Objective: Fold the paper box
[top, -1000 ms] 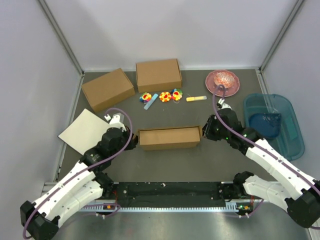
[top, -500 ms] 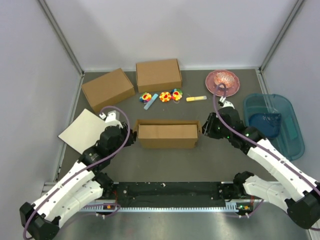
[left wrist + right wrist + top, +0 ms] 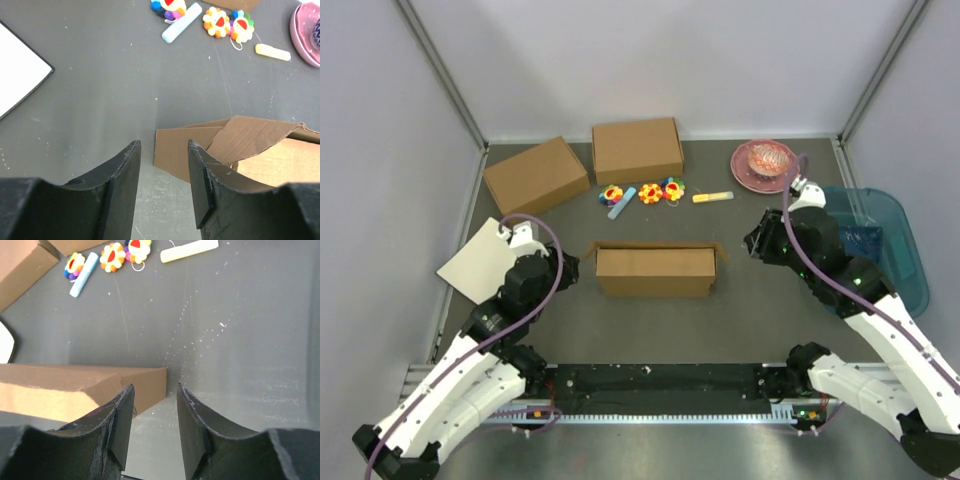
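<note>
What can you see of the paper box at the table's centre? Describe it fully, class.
The paper box is plain brown cardboard, formed into a shallow rectangle with its lid down. Small flaps flare out loose at both ends. It lies flat on the dark table, long side running left to right, between the left gripper and the right gripper. Both stand open and clear of it, so only the table touches it.

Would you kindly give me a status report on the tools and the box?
Open and empty: left tool, right tool. Between them, plain brown cardboard box, ungripped, left end flaps splayed. Nothing blocking either approach.
</note>
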